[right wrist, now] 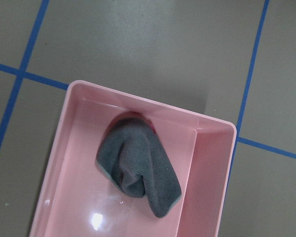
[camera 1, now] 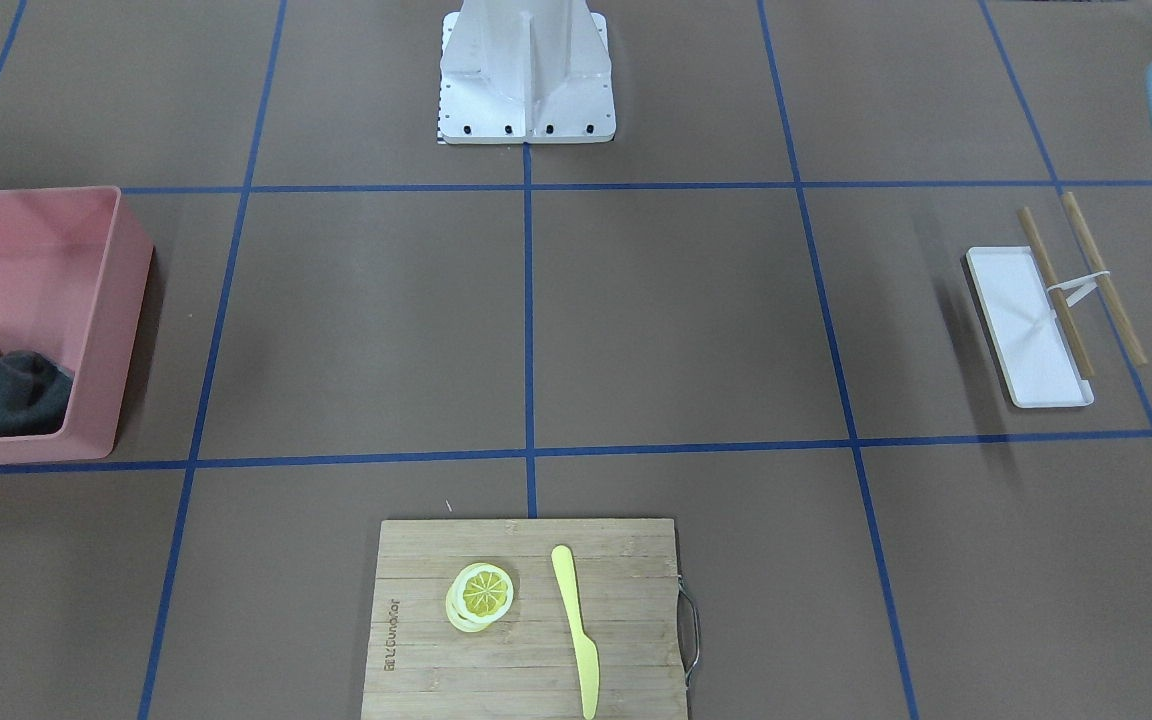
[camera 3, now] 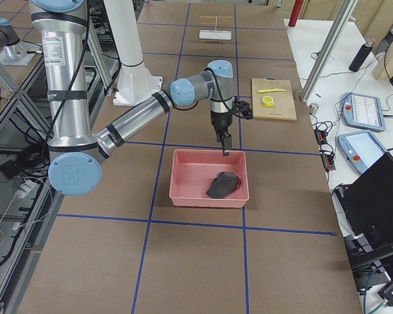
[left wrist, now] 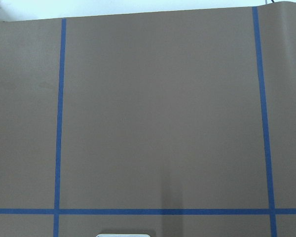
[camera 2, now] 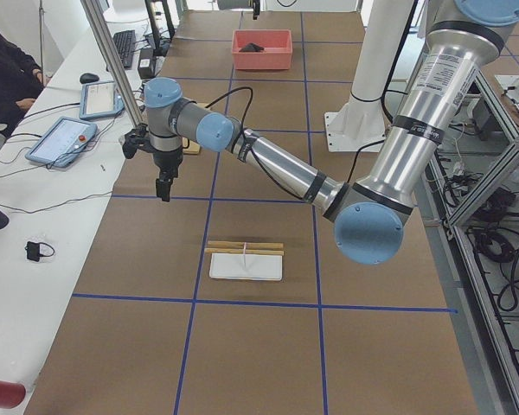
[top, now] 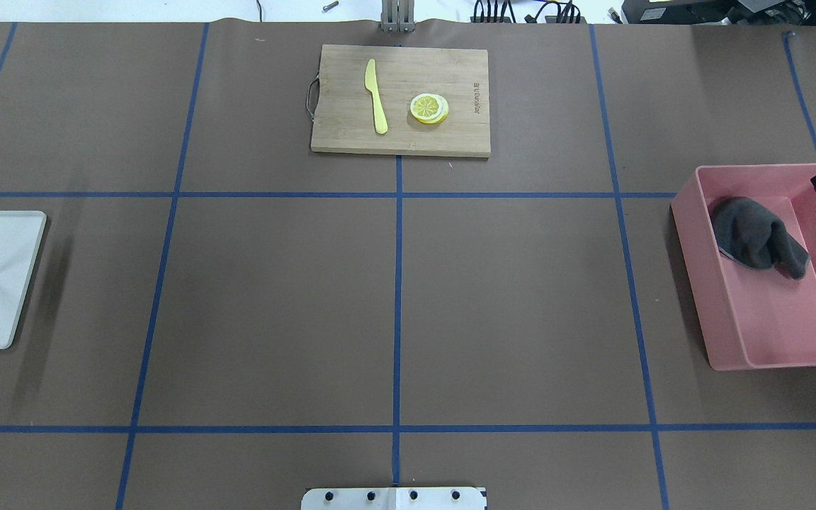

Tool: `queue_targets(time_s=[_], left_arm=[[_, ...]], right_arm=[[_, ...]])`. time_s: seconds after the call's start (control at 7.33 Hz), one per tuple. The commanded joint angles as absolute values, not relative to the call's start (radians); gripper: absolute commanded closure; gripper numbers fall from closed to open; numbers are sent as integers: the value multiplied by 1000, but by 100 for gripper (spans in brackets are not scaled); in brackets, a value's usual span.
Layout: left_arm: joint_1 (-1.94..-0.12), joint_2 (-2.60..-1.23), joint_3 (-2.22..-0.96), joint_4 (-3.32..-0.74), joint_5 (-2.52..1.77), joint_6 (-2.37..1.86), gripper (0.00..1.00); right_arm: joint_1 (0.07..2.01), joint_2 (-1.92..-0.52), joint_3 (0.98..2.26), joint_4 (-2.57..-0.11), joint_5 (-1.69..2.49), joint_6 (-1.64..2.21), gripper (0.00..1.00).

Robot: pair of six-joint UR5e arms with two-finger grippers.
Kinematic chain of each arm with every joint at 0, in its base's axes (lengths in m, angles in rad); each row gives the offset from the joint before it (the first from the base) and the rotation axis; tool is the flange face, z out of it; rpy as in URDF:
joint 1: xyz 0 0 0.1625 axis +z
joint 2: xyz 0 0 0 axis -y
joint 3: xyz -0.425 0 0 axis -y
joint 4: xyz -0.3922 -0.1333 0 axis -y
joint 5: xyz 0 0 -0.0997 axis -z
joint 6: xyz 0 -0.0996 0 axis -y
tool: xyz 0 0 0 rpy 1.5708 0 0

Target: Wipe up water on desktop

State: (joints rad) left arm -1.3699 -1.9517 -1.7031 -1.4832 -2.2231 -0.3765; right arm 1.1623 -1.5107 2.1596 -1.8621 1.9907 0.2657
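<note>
Two UR5e arms hang over the desktop (top: 273, 304), a flat, hard, matte brown surface gridded with blue tape, on which no water can be made out. At 3 o'clock in the overhead view, a grey cloth (right wrist: 138, 168) lies crumpled inside a pink bin (right wrist: 153, 105), with the right gripper (camera 3: 225, 148) poised just above the bin. Whether its jaws stand wide or closed cannot be told, nor can those of the left gripper (camera 2: 163, 190), out toward 10 o'clock. The cloth looks soft, light and limp, probably best pinched at its raised, bunched fold.
</note>
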Motion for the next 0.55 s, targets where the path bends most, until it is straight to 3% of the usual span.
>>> queue_targets(time_s=[0.0,0.41], left_arm=[[-1381,-1874,-1709,-1596,-2218,-374,2],[-1481,-1752,-1651,-1773,-2220,-359,2]], right_arm=[[1221,-1502,2198,-1804,2036,265,0],[1351,-1511,2169,-1796,2063,261,0]])
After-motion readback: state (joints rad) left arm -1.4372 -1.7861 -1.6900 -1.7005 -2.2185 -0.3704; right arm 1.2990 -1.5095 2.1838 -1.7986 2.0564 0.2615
